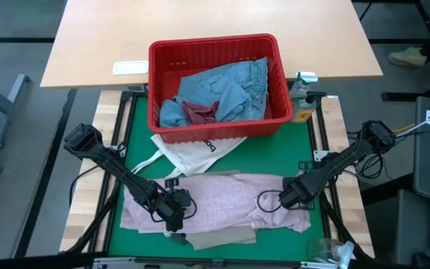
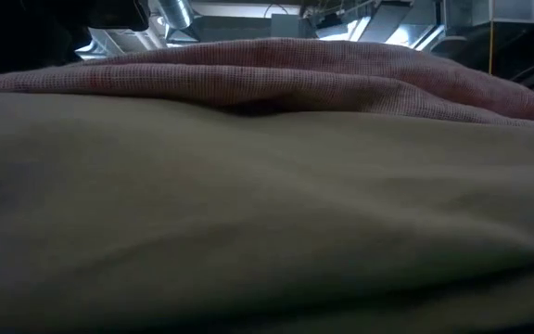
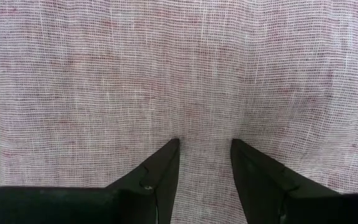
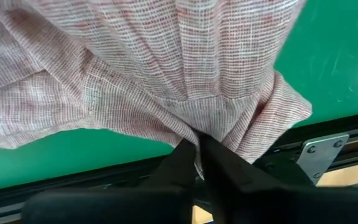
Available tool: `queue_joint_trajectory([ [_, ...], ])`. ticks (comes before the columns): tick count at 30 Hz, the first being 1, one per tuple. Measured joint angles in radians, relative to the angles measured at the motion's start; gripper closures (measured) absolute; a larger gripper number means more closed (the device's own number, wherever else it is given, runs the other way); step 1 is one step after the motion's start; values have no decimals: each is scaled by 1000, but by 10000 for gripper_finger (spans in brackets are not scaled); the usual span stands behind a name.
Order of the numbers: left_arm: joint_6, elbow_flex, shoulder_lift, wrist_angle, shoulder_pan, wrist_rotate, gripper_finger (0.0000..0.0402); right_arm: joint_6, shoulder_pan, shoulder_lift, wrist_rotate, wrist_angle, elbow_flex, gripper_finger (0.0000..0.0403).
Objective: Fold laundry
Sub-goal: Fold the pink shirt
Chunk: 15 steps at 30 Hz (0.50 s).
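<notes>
Lying flat across the near half of the green mat, the mottled pink top has its long axis running from the left arm's side to the right arm's side. Its near edge overlaps the beige trousers, which poke out toward the table's front edge and fill most of the low view.

Both arms are at the top. The right gripper sits at the garment's right end, its two fingers pinched nearly together on a bunched fold of the pink fabric, which fans out from the pinch away from the wrist (the fold is clearly caught between the fingertips in the right wrist view). The left gripper hovers above the garment near its left end with its fingers parted over smooth cloth; nothing is gathered between them, so it grasps nothing.

Judging from this, a fold along the long axis would have the right end carried toward the left arm, and the right gripper is the one placed for that, while the left hovers over its end.

Behind the top, the white tote bag lies partly under the red plastic basket, which holds the light blue denim jeans and a dark red garment.
</notes>
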Motion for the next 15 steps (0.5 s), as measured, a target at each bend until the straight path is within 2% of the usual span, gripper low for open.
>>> queue_joint_trajectory([
  [9,0,0,0,0,0,0,262,52,0,0,-1,-3,0,265],
  [15,0,0,0,0,0,0,262,92,0,-7,-18,-64,20,237],
])
